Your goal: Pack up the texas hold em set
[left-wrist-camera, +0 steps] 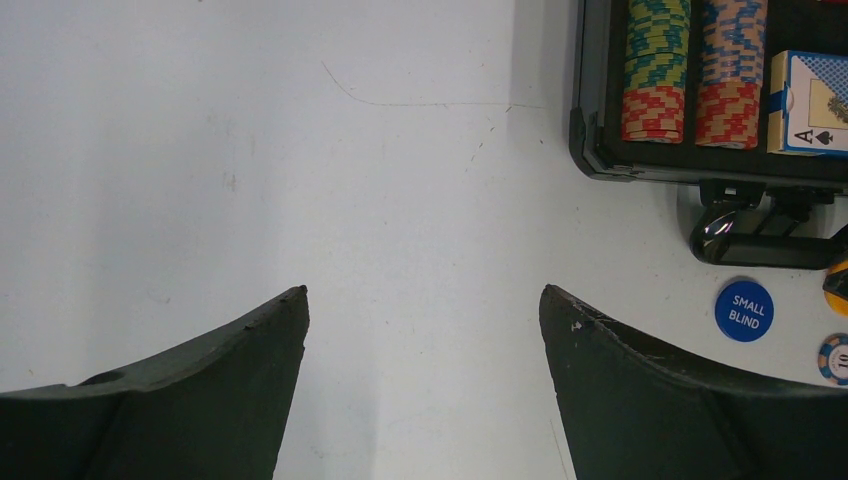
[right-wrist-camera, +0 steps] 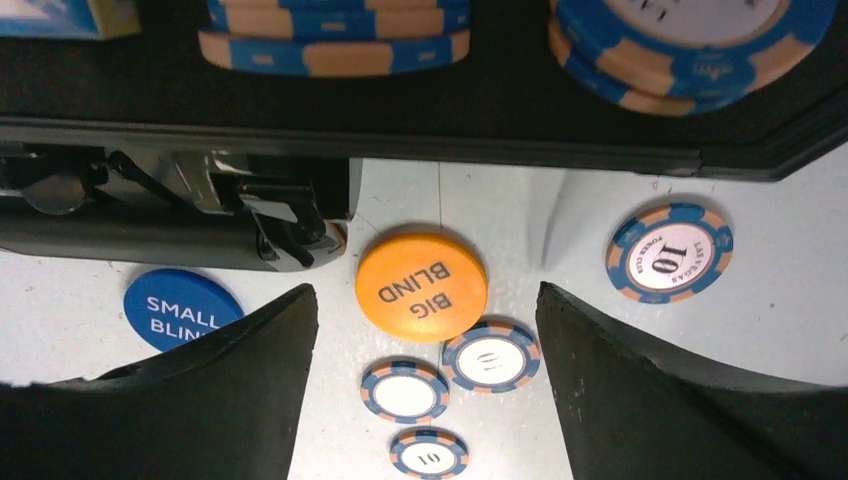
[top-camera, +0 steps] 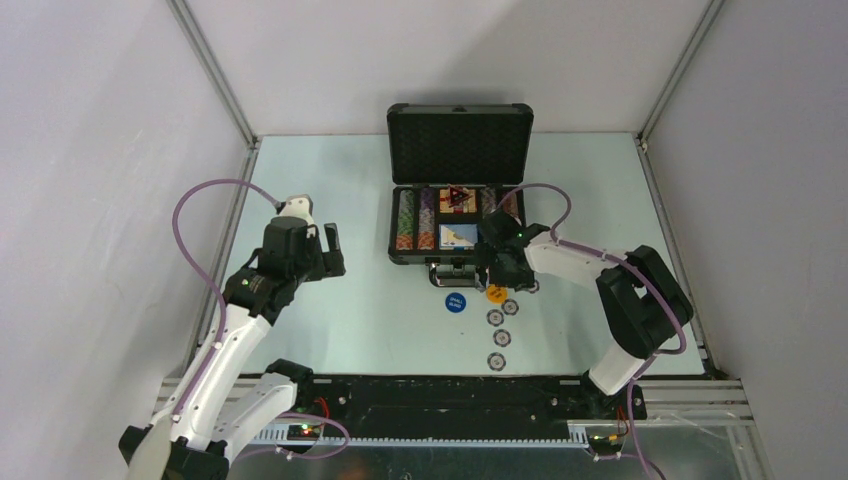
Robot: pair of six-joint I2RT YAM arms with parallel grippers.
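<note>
Briefcase (top-camera: 459, 145) open; right arm (top-camera: 622, 300) bent inward, fingers (right-wrist-camera: 200, 400) spread over orange button (right-wrist-camera: 421, 286).

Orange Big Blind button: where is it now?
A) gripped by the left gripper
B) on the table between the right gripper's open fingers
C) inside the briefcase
B: the Big Blind button lies on the table outside the briefcase, between the right gripper's spread fingers.

Open briefcase (top-camera: 460, 140); orange button (top-camera: 495, 294), blue button (top-camera: 456, 302), loose chips (top-camera: 496, 340) lie before it.
</note>
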